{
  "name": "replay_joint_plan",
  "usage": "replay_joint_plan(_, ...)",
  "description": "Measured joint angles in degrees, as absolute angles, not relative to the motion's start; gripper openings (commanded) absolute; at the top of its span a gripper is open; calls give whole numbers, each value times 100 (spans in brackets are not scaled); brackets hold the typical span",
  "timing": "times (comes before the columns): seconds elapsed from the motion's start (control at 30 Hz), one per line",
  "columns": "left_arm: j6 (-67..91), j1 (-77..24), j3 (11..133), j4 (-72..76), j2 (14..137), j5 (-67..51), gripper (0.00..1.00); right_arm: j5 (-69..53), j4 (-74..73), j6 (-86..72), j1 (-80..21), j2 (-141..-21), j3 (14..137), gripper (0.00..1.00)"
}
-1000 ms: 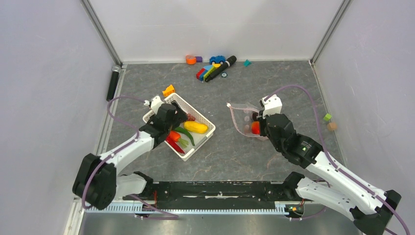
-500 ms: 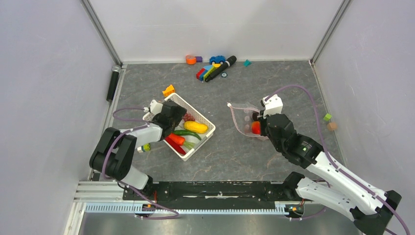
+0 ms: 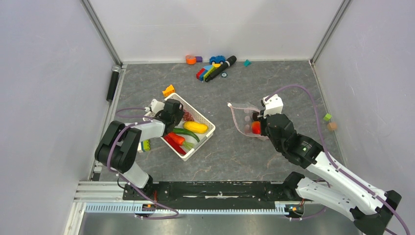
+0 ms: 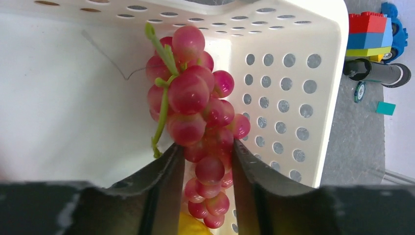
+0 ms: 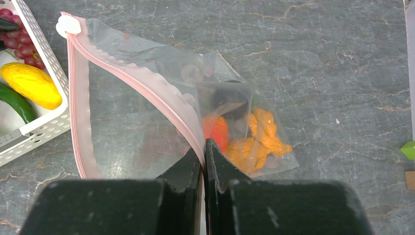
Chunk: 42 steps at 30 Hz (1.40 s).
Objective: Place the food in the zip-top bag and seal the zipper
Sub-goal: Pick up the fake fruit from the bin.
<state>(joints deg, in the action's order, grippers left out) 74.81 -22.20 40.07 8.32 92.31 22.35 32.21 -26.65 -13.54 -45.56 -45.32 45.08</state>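
We saw the left gripper (image 4: pixel 205 164) reaching into the far corner of the white basket (image 4: pixel 293 98), its fingers closed against both sides of the red grapes (image 4: pixel 188 93) beside the perforated wall. A yellow mango (image 5: pixel 32 84) and a green vegetable (image 5: pixel 14 100) lay in the same basket. To the right, just beside the basket, the zip-top bag (image 5: pixel 132 122) lay on the grey table (image 5: pixel 318 58) with its mouth open. The right gripper (image 5: pixel 203 149), fingers pressed together, pinched the pink zipper (image 5: pixel 127 73). Orange food (image 5: pixel 262 137) and a red piece (image 5: pixel 218 132) sat inside the bag.
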Motion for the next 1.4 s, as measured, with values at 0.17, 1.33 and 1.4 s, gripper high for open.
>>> replay_joint_plan(0.17, 7472, -2222, 3990, 921, 9209, 2213, 14, 3216, -2665, -1354, -4556, -4532, 4508, 10)
replay_joint_plan(1.33, 6136, -2226, 3234, 720, 6414, 1647, 2, 3208, -2663, -1356, -4556, -4495, 4508, 10)
replay_joint_plan(1.4, 6038, -2226, 3227, 707, 6250, 1570, 2, 3205, -2663, -1356, -4556, -4495, 4508, 10)
